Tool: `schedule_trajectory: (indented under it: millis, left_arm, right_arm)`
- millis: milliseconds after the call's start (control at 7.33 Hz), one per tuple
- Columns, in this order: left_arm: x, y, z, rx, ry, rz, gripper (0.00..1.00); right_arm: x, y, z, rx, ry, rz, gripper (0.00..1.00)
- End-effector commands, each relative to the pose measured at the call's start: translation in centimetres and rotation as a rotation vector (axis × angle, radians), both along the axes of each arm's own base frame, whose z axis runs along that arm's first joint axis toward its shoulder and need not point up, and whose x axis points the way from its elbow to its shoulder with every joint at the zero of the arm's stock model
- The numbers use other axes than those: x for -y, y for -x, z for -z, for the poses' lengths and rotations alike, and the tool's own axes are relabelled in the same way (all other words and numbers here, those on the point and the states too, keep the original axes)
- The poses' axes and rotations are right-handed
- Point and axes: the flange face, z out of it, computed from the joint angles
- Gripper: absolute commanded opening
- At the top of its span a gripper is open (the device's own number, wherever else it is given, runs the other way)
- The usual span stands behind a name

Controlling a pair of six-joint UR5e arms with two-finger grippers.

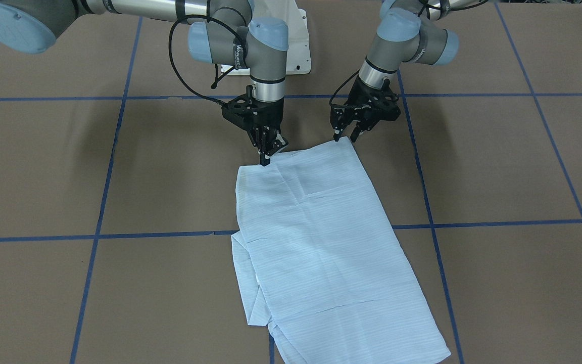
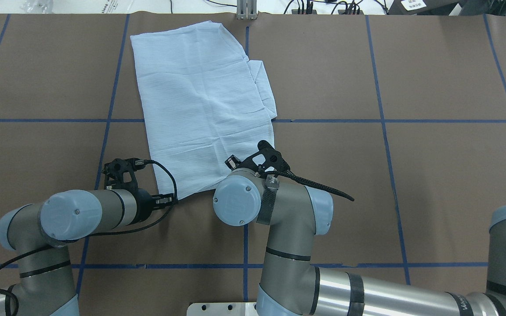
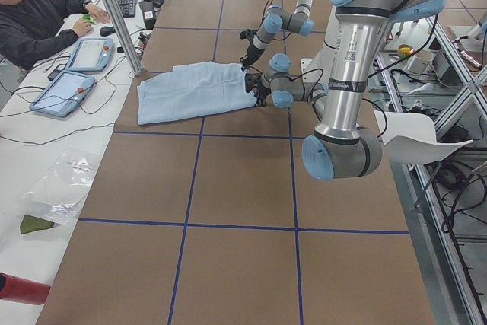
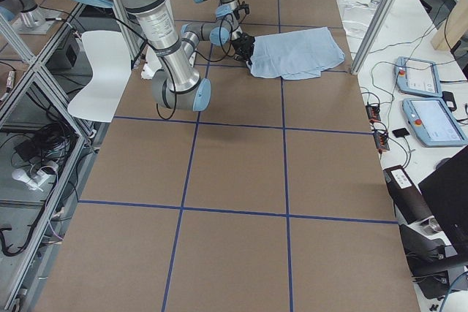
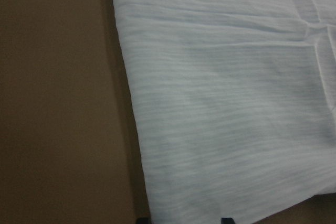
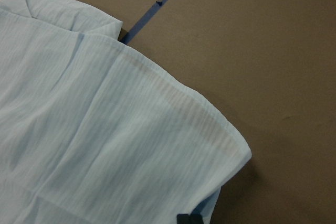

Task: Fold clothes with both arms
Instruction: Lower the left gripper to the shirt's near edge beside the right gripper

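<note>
Brown table (image 1: 498,167) gridded with blue tape (image 1: 144,235), shirt (image 1: 316,237) lying flat; right gripper (image 1: 267,157) pinches one near corner; left gripper (image 1: 345,136) spread at the other; person (image 3: 38,17) seated alongside.

Even overhead light, soft diffuse shadows on the table (image 1: 498,162). Shirt (image 2: 200,101) slightly washed out from overhead. Left wrist view dim, soft-focus; right wrist view sharp, stripes resolved.
</note>
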Motion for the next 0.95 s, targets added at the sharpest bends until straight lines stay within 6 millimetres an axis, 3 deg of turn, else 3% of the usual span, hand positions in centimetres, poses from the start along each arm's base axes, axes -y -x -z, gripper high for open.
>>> schedule_trajectory:
  millis: [0, 136, 273, 682, 818]
  left_arm:
    - [0.1, -0.08, -0.22, 0.006, 0.002, 0.002, 0.53]
    - [0.1, -0.08, -0.22, 0.006, 0.002, 0.002, 0.53]
    - [0.1, -0.08, -0.22, 0.006, 0.002, 0.002, 0.43]
    - [0.12, -0.11, -0.13, 0.003, 0.004, 0.005, 0.0]
    - [0.12, -0.11, -0.13, 0.003, 0.004, 0.005, 0.0]
  right_arm:
    - [-0.02, -0.05, -0.09, -0.001, 0.0, 0.0, 0.0]
    - [-0.01, -0.05, 0.02, 0.001, 0.0, 0.0, 0.0]
    - [-0.02, -0.05, -0.09, -0.001, 0.0, 0.0, 0.0]
    - [-0.01, -0.05, 0.02, 0.001, 0.0, 0.0, 0.0]
    - [-0.01, -0.05, 0.02, 0.001, 0.0, 0.0, 0.0]
